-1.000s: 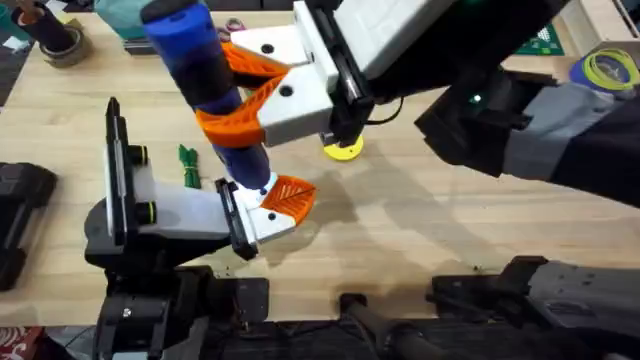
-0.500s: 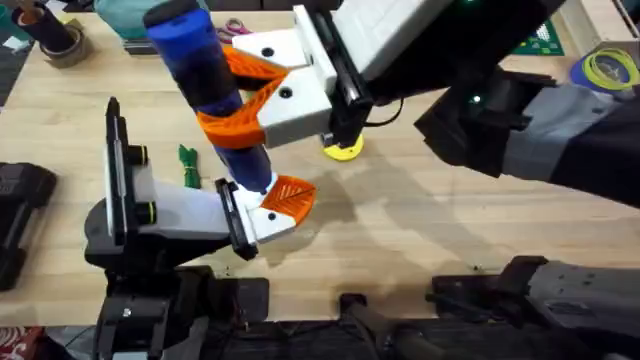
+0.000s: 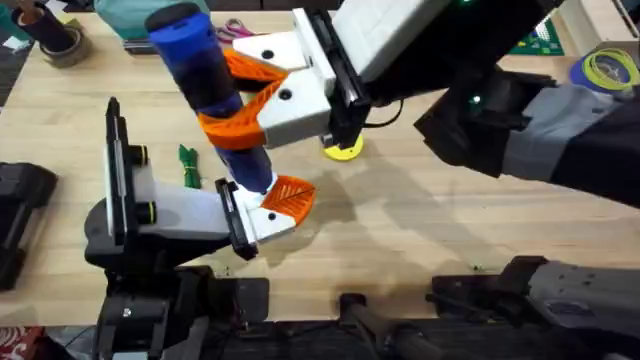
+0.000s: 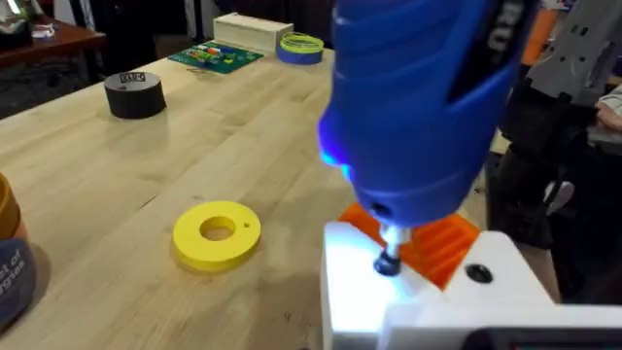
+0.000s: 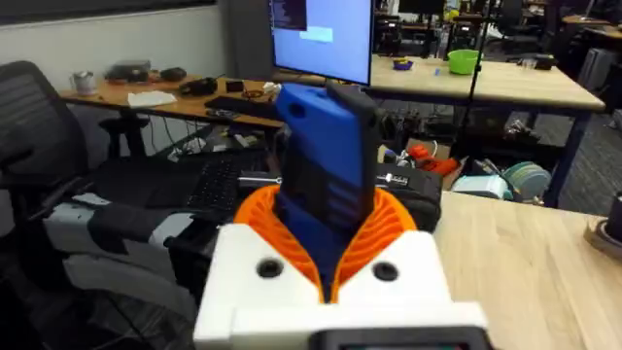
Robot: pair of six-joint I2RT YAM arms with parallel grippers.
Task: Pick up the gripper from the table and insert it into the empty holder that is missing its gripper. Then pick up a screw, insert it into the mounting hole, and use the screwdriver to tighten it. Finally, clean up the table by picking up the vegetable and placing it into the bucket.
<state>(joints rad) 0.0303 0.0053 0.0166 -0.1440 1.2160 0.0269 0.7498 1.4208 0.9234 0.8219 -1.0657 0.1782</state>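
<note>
My right gripper (image 3: 226, 92) is shut on the blue screwdriver (image 3: 208, 85), which its orange pads clamp upright (image 5: 326, 209). The screwdriver's bit rests on a screw (image 4: 389, 262) in the white holder (image 4: 360, 292), a finger block of my left gripper (image 3: 283, 206). The orange ribbed gripper wedge (image 4: 442, 243) sits in that block. My left gripper's white blocks stand together with nothing between them. The small green vegetable (image 3: 188, 166) lies on the table beside my left wrist. The orange bucket (image 4: 10, 262) with its blue label stands just off the left gripper's side.
A yellow disc (image 3: 343, 150) with a hole lies near the middle of the table (image 3: 420, 220). A black tape roll (image 4: 134, 94), a green board (image 4: 214, 55) and coloured tape rolls (image 3: 605, 68) sit farther off. Another tape roll (image 3: 60, 45) is at the far left corner.
</note>
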